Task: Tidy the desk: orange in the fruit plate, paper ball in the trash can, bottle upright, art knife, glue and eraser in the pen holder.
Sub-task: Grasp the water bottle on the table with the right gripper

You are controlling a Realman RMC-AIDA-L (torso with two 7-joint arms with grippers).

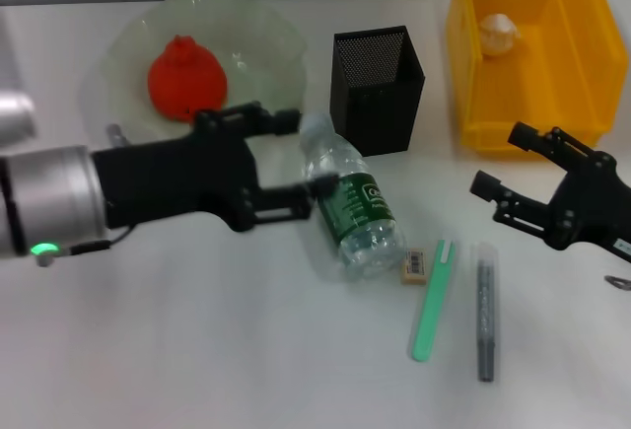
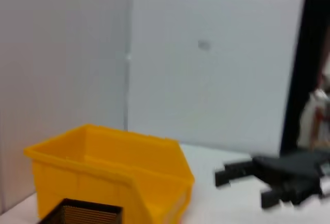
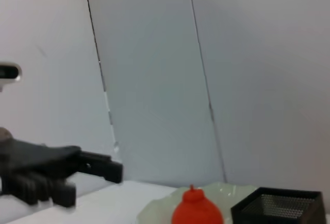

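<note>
The bottle [image 1: 355, 207] lies on its side mid-table, cap end toward the fruit plate [image 1: 261, 25]. The orange [image 1: 187, 79] sits in the plate. My left gripper [image 1: 307, 156] is open, its fingers well above the bottle's cap end. The paper ball [image 1: 498, 33] lies in the yellow trash can [image 1: 552, 104]. The eraser [image 1: 415, 263], the green art knife [image 1: 432, 301] and the grey glue stick [image 1: 485, 311] lie on the table in front of the black pen holder [image 1: 378, 79]. My right gripper [image 1: 503, 160] is open and empty, in front of the trash can.
The left wrist view shows the trash can [image 2: 113, 172], the pen holder's rim [image 2: 82, 214] and my right gripper [image 2: 242, 188]. The right wrist view shows the orange [image 3: 196, 211], the pen holder [image 3: 278, 208] and my left gripper [image 3: 90, 183]. A wall stands behind the table.
</note>
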